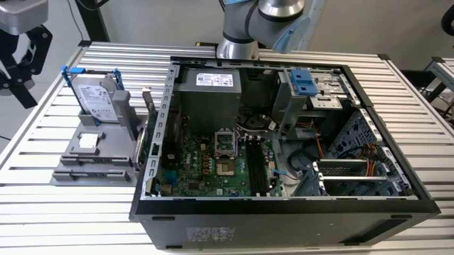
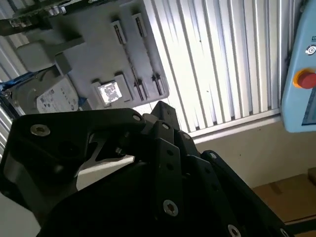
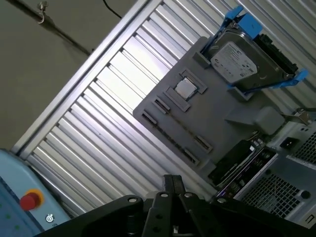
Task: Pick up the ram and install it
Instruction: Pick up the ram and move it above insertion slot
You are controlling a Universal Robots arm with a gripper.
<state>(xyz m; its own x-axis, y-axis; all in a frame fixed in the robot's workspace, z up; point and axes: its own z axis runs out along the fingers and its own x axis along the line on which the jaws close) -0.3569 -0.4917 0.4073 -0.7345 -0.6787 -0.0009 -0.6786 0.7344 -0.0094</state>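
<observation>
The ram (image 1: 150, 118) is a thin dark stick standing on edge in the grey holder (image 1: 92, 159), in a long slot at the front. The first wrist view shows the ram (image 3: 240, 157) near the holder's lower left edge; in the second wrist view the ram (image 2: 33, 15) is on the holder's right side. My gripper (image 1: 21, 85) hangs above the table at the exterior view's far left, apart from the holder and holding nothing that I can see. Its black linkage (image 2: 160, 113) (image 3: 173, 183) is in both wrist views. Long black motherboard slots (image 1: 257, 164) lie inside the case.
A silver hard drive in a blue frame (image 1: 95, 98) stands at the back of the holder. A small square chip (image 1: 88, 141) rests on the holder. The slatted metal table (image 1: 71, 212) carries everything. A pale blue pendant with a red button (image 2: 306, 79) sits past the table edge.
</observation>
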